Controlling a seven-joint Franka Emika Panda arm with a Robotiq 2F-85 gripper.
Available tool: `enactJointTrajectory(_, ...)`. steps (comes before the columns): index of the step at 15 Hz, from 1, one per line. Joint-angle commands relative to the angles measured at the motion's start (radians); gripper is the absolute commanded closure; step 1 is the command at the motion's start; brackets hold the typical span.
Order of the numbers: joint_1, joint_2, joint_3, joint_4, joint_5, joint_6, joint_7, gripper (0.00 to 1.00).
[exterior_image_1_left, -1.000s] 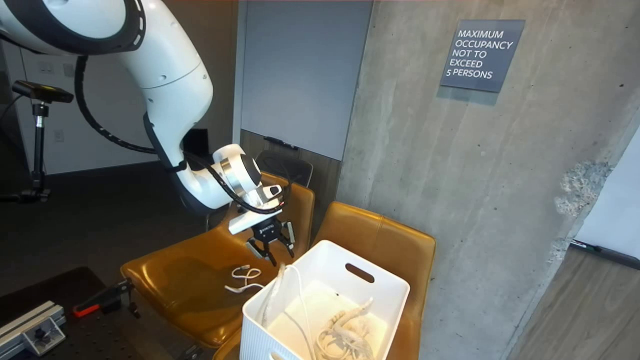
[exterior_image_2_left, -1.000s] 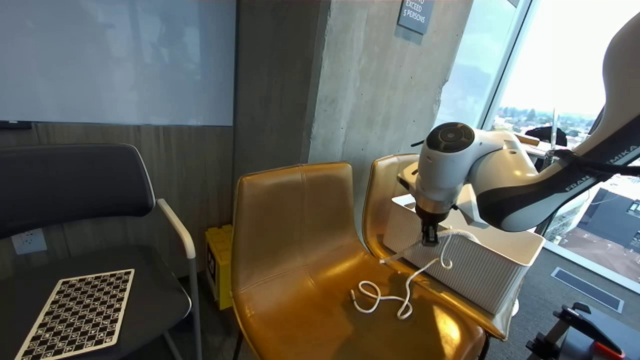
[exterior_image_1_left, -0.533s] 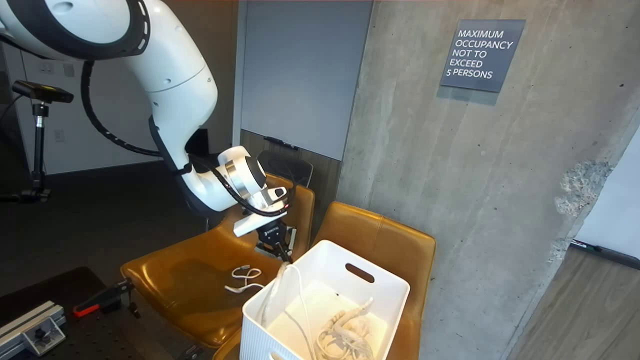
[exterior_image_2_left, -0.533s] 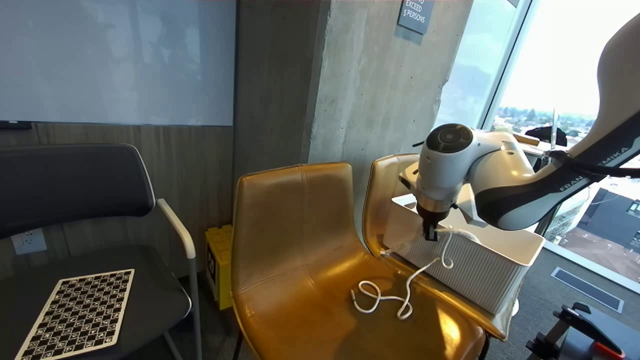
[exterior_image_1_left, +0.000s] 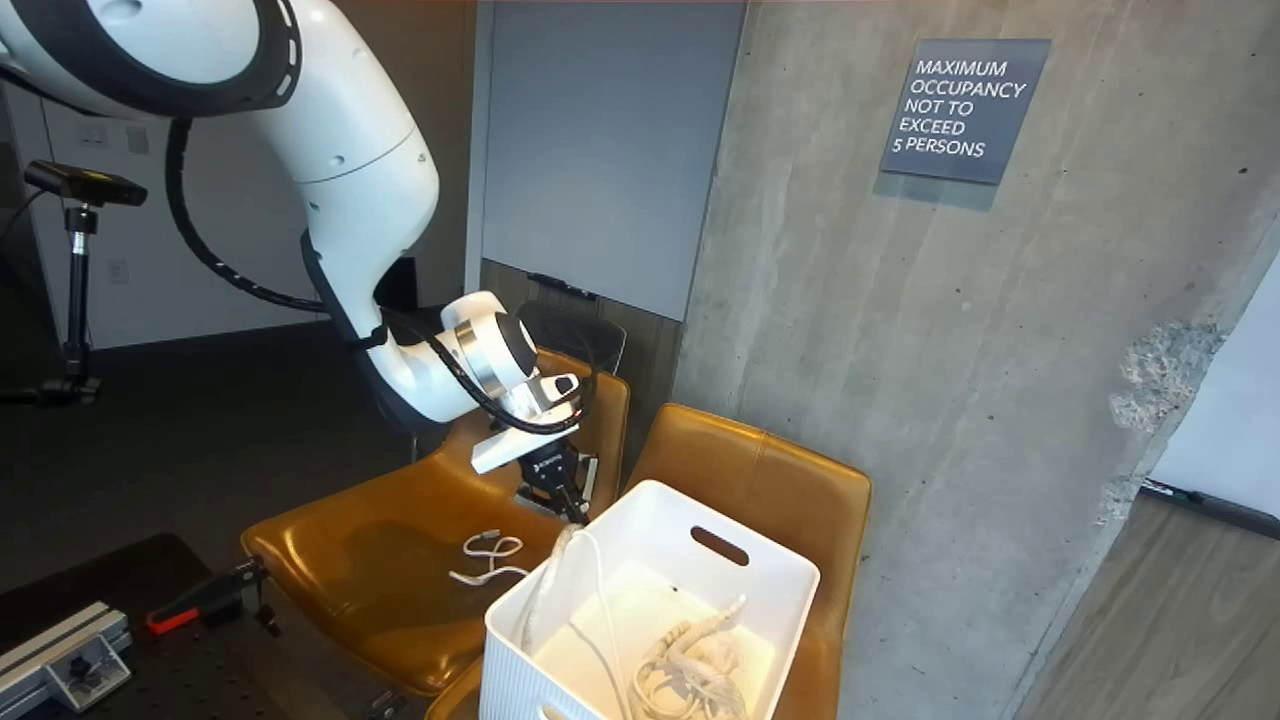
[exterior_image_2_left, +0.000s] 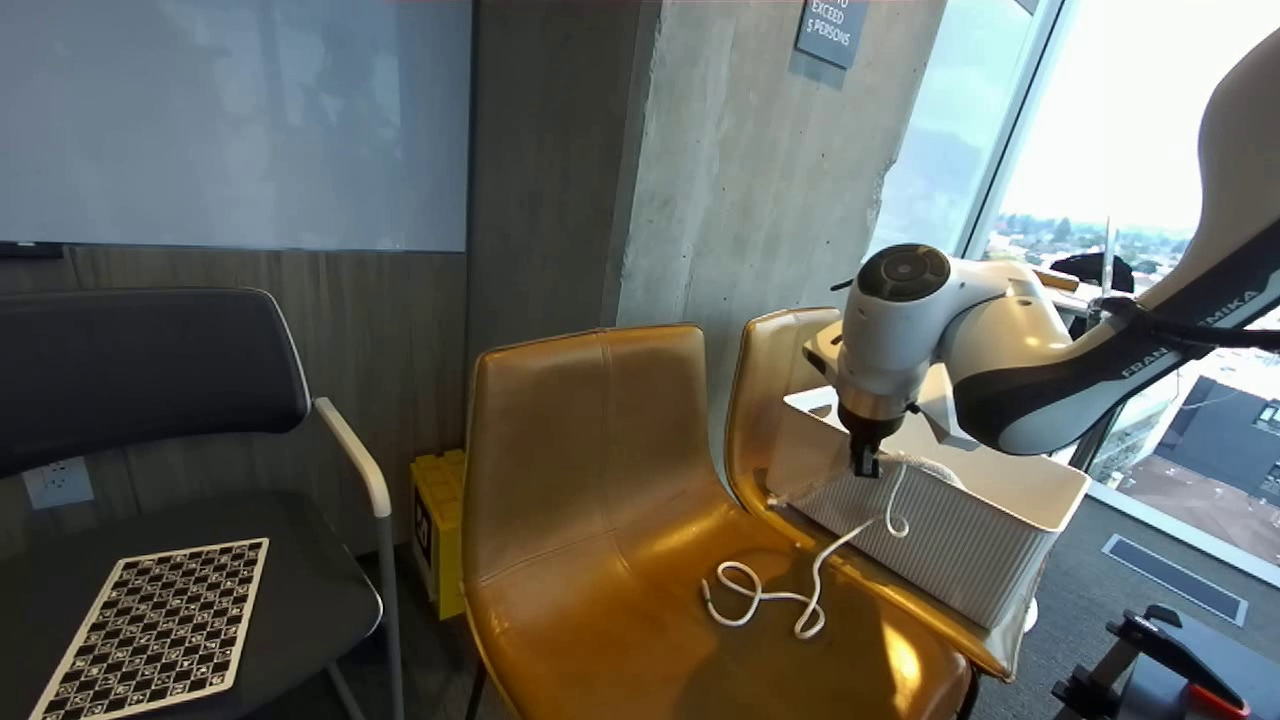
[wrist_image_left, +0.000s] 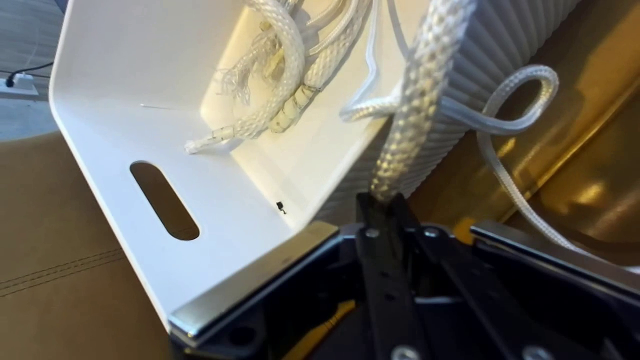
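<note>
Pincer (wrist_image_left: 382, 199): black and silver. Rope (wrist_image_left: 422, 95) in it: white, woven pattern. Bin (wrist_image_left: 225, 210) beside it: white, ribbed outside. 2 chairs (exterior_image_2_left: 620, 540) near it: golden brown. Board (exterior_image_2_left: 155, 630) well apart: black-and-white checkered.

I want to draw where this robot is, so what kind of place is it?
Probably a small office meeting room: the wall sign allows at most 5 persons, there's what looks like a whiteboard, and a dark office-style chair with an armrest.
</note>
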Motion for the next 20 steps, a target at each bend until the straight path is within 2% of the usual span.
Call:
enactJointTrajectory(1,-0.002,-0.1,0.022,-0.073,0.015,-0.005,-0.003,0.98)
enactJointTrajectory(8,-0.021,-0.306,0.043,-0.15,0.037,0.003,-0.015,0.98)
enactJointTrajectory(12,-0.057,-0.402,0.031,-0.141,0.074,0.004,-0.027,0.98)
enactJointTrajectory(20,-0.173,-0.35,-0.031,-0.102,0.103,0.019,-0.036,0.98)
